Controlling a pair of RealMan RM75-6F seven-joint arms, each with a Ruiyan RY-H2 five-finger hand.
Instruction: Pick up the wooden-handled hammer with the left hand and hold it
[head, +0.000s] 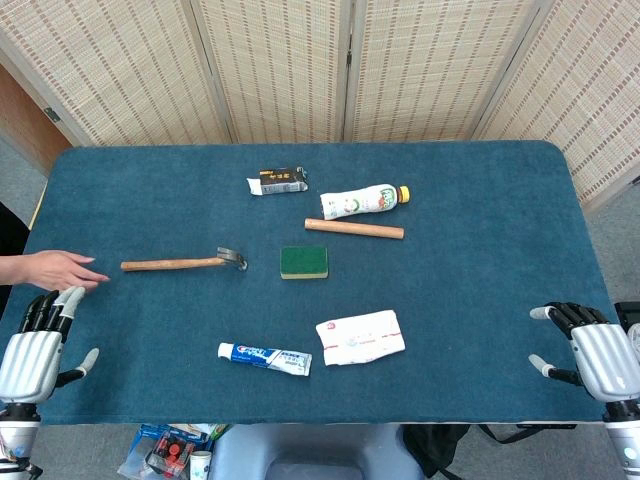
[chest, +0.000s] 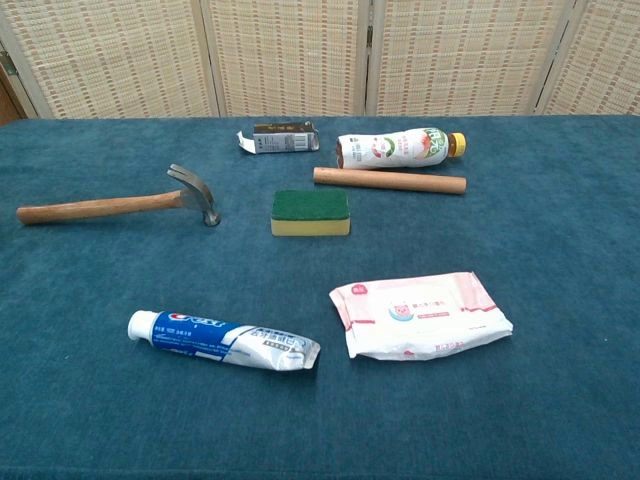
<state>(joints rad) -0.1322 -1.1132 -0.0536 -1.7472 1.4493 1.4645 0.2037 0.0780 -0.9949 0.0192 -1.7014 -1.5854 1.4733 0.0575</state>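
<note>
The wooden-handled hammer (head: 184, 263) lies flat on the blue table, its handle pointing left and its metal claw head at the right end; the chest view shows the hammer (chest: 120, 204) at the left. My left hand (head: 36, 345) hovers at the table's near left corner, fingers apart and holding nothing, well short of the handle. My right hand (head: 592, 352) hangs at the near right corner, also empty with fingers apart. Neither hand appears in the chest view.
A person's hand (head: 55, 270) reaches in from the left edge, close to the handle's end. Also on the table: green sponge (head: 304, 262), wooden rod (head: 354, 229), bottle (head: 364, 201), small dark box (head: 278, 181), toothpaste tube (head: 264, 357), wipes pack (head: 360, 337).
</note>
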